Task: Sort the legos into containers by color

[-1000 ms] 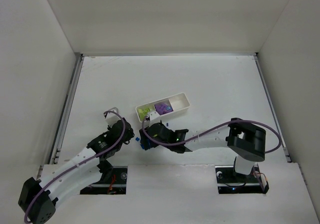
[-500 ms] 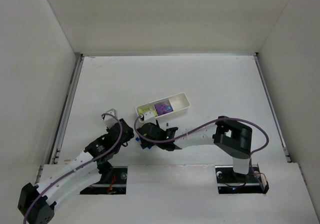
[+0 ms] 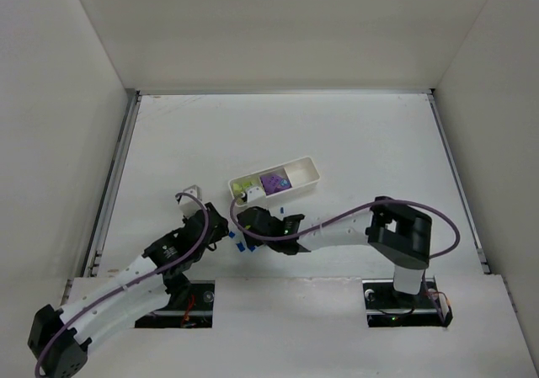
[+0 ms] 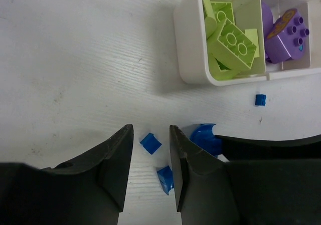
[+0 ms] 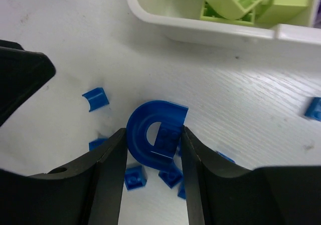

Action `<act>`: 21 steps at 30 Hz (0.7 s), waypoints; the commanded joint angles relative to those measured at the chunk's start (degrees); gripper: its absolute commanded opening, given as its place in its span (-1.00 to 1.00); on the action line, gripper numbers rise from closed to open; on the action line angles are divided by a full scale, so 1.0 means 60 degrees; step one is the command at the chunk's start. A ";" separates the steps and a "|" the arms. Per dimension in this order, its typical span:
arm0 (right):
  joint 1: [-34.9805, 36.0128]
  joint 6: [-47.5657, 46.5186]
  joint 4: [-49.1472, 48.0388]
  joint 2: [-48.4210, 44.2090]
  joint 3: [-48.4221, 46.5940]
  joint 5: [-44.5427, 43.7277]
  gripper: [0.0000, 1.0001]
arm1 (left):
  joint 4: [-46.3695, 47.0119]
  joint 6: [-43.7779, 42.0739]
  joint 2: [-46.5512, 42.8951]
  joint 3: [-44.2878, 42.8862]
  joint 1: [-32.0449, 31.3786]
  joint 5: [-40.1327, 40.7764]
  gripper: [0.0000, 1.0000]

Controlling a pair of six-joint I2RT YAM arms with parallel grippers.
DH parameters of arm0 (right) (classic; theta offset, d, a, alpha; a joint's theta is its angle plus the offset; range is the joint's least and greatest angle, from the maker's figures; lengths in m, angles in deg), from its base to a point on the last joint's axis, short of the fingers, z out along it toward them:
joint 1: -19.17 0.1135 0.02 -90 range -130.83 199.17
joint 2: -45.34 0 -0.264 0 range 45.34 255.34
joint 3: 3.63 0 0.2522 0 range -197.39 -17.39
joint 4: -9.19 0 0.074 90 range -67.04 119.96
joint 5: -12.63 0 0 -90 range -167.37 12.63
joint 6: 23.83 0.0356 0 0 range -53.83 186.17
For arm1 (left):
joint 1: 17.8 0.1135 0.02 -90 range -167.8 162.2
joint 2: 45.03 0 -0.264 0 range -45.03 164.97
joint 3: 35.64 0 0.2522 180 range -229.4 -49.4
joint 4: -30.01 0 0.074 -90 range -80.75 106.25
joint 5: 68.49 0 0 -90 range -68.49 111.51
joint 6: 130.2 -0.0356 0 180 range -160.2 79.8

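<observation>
Right gripper (image 5: 152, 135): about half open, one finger on each side of the blue arch piece (image 5: 156, 114). The inner faces look to meet its sides, but I cannot tell whether they pinch it.
Blue arch piece: flat on the table (image 5: 75, 24), centre of the right wrist view, curved back toward the upper left, mouth toward the right. The fingers span its width.
Left gripper (image 4: 150, 130): a narrow gap, holding nothing. A small blue bit (image 4: 150, 143) lies on the table between its tips.
Nearer arm: the right. The left hovers just beside it, to the left in the top view.
Tray (image 5: 200, 32): just beyond the arch, toward the top of the frame. It holds yellow-green bricks (image 4: 228, 37) at its left end and purple blocks (image 4: 286, 32) in the middle.
Next move, I'd judge: lift, then carry up-right to the end compartment (image 3: 301, 174).
</observation>
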 commanded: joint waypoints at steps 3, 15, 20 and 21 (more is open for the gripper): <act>-0.0230 -0.0011 -0.0932 -0.1980 0.0699 -0.0174 -0.25 | -0.0313 -0.0418 0.0199 -0.0847 -0.0541 0.0182 -0.32; -0.3964 -0.1080 -0.1650 -0.3933 0.1887 -0.0175 -0.28 | -0.0900 -0.0009 0.1634 -0.1360 -0.2577 0.0547 -0.17; -0.5005 -0.1373 -0.2002 -0.3070 0.1332 0.0060 -0.26 | -0.1236 0.0401 0.2585 -0.1711 -0.3105 0.1104 -0.08; -0.5094 -0.1417 -0.1987 -0.2851 0.1215 0.0074 -0.25 | -0.1339 0.0518 0.2805 -0.1799 -0.3222 0.1207 -0.07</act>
